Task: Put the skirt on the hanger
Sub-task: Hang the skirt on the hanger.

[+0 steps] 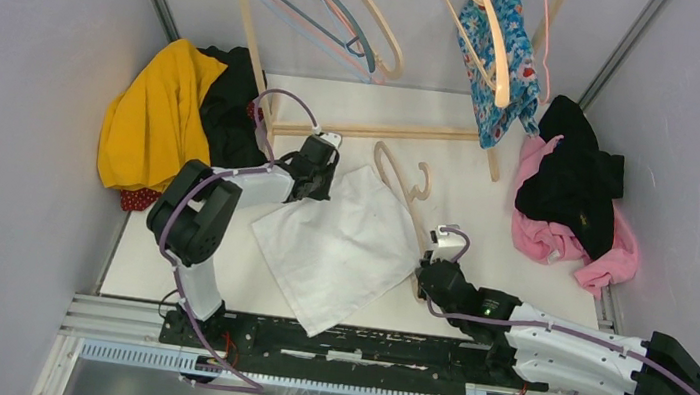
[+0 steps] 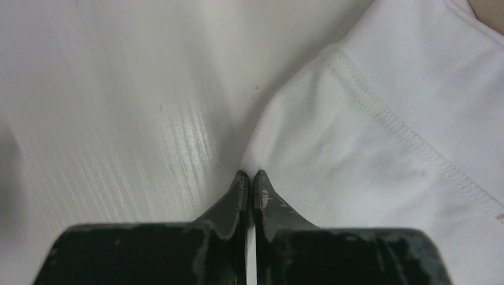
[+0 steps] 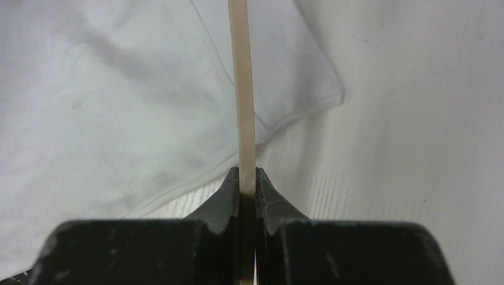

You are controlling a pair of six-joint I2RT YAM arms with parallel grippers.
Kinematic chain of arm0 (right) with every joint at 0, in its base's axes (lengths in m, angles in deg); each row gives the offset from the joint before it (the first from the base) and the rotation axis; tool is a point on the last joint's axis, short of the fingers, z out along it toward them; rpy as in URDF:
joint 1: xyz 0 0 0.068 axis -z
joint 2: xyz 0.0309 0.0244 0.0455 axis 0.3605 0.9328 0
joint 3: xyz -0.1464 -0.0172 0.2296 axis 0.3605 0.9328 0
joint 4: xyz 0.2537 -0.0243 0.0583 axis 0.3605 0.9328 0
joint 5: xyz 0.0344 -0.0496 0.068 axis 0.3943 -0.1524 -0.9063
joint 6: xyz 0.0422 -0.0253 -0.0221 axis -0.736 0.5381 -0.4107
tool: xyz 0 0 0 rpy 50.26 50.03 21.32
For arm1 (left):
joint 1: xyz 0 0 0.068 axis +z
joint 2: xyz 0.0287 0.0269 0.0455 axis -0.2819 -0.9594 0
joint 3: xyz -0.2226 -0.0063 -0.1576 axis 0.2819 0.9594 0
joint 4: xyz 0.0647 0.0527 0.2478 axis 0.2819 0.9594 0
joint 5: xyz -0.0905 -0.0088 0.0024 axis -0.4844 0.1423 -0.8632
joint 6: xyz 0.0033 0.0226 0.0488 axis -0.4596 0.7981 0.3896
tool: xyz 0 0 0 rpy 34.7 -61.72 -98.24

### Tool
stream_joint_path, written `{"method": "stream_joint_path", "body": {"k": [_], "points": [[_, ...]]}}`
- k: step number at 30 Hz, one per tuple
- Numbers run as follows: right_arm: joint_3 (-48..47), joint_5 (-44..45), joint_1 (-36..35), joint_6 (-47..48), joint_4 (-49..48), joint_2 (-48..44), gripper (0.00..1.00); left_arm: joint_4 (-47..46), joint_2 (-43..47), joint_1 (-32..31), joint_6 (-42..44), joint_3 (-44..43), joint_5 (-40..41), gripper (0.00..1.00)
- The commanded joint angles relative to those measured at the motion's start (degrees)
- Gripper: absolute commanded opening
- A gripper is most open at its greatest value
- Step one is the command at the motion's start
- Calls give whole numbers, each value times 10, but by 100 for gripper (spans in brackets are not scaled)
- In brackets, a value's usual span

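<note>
**Colleague:** What do your left jaws show?

**Operator:** My left gripper [image 2: 248,178] has its two dark fingertips pressed together, with no gap between them. The stitched edge of the white cloth skirt [image 2: 380,148] meets the tips and spreads ahead of them to the right. Bare white table [image 2: 119,89] lies ahead to the left. I cannot tell whether any cloth is nipped between the tips.

**Colleague:** And the right?

**Operator:** My right gripper [image 3: 248,178] is clamped narrow on a thin pale wooden hanger [image 3: 241,89]. Its bar runs straight ahead from the jaws and crosses over a corner of the skirt. The cloth lies ahead of these jaws to the left, flat on the table. From above, the skirt is spread between my two grippers, with the hanger's hook showing past its far right edge.
</note>
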Motion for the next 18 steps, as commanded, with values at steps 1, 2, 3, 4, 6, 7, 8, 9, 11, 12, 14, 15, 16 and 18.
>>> {"method": "stream_joint_path", "body": {"k": [1, 2, 3, 4, 6, 7, 8, 9, 11, 12, 14, 15, 16, 18], "points": [[5, -17, -1, 11, -11, 4, 1, -29, -4, 1, 3, 8, -49, 3], [6, -18, -1, 13, -14, 4, 1, -41, 3, 1, 2, 12, -60, 3], [6, -20, -1, 15, -18, 4, 1, -48, 12, 0, 1, 16, -70, 3], [7, -23, -1, 18, -23, 5, 1, -55, 20, 1, 0, 20, -79, 3], [6, -26, -1, 20, -29, 10, 1, -66, 34, 1, -1, 26, -95, 3], [4, -28, -1, 21, -31, 15, 1, -70, 39, 0, -2, 28, -101, 3], [2, -30, -1, 21, -33, 19, 1, -72, 44, 0, -2, 29, -106, 3], [1, -30, -1, 21, -36, 23, 1, -75, 48, 1, -2, 31, -113, 3], [0, -32, -1, 22, -41, 29, 1, -81, 57, 1, -3, 35, -120, 3], [-1, -33, -1, 22, -44, 31, 1, -85, 59, 1, -3, 38, -124, 3], [-1, -34, -1, 22, -47, 35, 1, -91, 66, 1, -5, 44, -128, 3], [-1, -36, -1, 22, -49, 36, 1, -93, 68, 1, -6, 46, -131, 3], [-2, -36, -1, 21, -48, 36, 1, -95, 71, 1, -6, 48, -134, 3], [-2, -36, -1, 22, -48, 35, 1, -100, 76, 1, -7, 51, -137, 3]]}}
